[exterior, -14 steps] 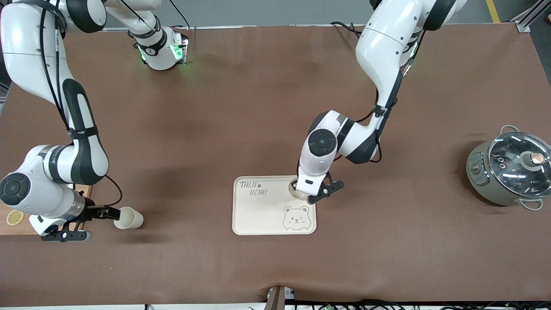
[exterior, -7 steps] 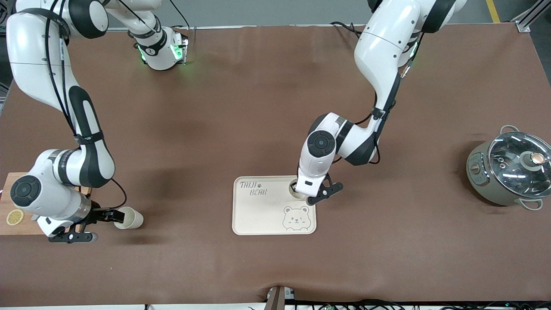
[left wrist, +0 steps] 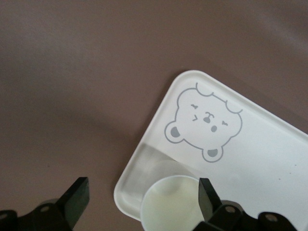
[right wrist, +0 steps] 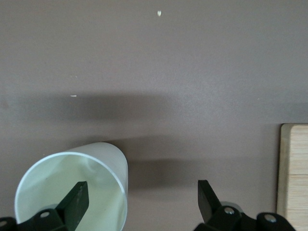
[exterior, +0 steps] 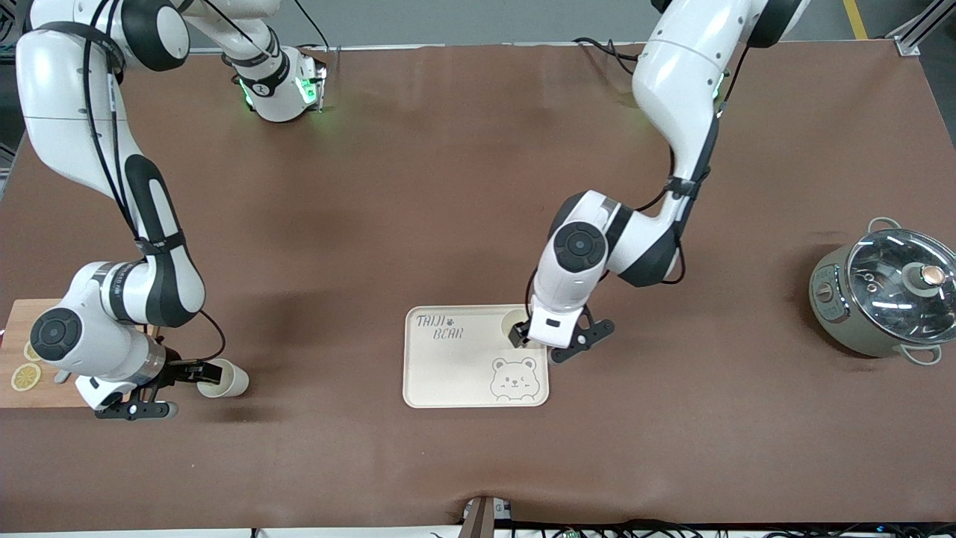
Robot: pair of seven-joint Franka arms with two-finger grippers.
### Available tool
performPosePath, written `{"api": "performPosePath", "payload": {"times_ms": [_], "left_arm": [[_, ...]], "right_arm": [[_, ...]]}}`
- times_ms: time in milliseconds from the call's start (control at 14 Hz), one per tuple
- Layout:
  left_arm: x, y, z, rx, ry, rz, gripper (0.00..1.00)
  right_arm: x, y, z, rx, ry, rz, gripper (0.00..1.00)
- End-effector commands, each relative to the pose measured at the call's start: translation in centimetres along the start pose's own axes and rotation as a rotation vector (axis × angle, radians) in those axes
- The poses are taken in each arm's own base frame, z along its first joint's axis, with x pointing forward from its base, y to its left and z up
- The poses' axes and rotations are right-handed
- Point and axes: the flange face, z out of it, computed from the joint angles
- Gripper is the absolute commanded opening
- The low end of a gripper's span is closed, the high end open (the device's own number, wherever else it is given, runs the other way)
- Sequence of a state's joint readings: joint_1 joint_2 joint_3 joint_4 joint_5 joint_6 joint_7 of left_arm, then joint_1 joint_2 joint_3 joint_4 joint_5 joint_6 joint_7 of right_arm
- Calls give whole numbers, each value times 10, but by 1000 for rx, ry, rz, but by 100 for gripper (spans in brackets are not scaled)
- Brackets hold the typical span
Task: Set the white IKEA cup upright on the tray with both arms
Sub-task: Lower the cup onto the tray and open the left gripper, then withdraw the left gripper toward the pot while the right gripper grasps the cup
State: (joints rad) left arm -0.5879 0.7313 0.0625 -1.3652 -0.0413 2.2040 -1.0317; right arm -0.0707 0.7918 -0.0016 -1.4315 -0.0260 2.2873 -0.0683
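Cups number two: one white cup (exterior: 515,326) stands upright on the tray (exterior: 455,366) at its corner toward the robots, the left end effector (exterior: 532,338) spread above it. Another cup (exterior: 222,378) lies tipped on the tabletop (exterior: 418,194) beside the cutting board (exterior: 22,388), one finger of the spread right end effector (exterior: 196,370) inside its mouth.

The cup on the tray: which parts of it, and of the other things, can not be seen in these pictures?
- Cup on the tray: front view, left gripper covers most; left wrist view, part of the rim cut off by the picture edge.
- Second cup: lies on the table; right wrist view cuts its rim, and one finger of the right gripper stands inside.
- Cutting board: front view, the right arm hides part.
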Motion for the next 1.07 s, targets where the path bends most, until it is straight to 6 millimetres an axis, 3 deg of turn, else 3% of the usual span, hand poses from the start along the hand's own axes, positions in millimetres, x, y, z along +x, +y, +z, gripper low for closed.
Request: {"api": "performPosePath", "payload": {"times_ms": [0, 286, 429, 571, 857, 929, 1000], "left_arm": [[38, -30, -59, 0, -34, 57, 100], [122, -114, -124, 15, -59, 310, 100], [164, -163, -143, 15, -64, 423, 100], [193, -207, -155, 25, -74, 505, 100], [223, -257, -146, 76, -85, 591, 100], [221, -261, -146, 76, -90, 592, 100], [215, -267, -159, 64, -76, 586, 100]], "right_arm": [[0, 2, 3, 12, 7, -5, 100], [0, -6, 8, 17, 6, -2, 100], [0, -7, 9, 24, 5, 3, 100], [0, -8, 10, 54, 6, 20, 100], [-1, -9, 12, 55, 4, 18, 100], [-1, -8, 12, 56, 6, 21, 100], [-1, -8, 12, 55, 6, 20, 100]]}}
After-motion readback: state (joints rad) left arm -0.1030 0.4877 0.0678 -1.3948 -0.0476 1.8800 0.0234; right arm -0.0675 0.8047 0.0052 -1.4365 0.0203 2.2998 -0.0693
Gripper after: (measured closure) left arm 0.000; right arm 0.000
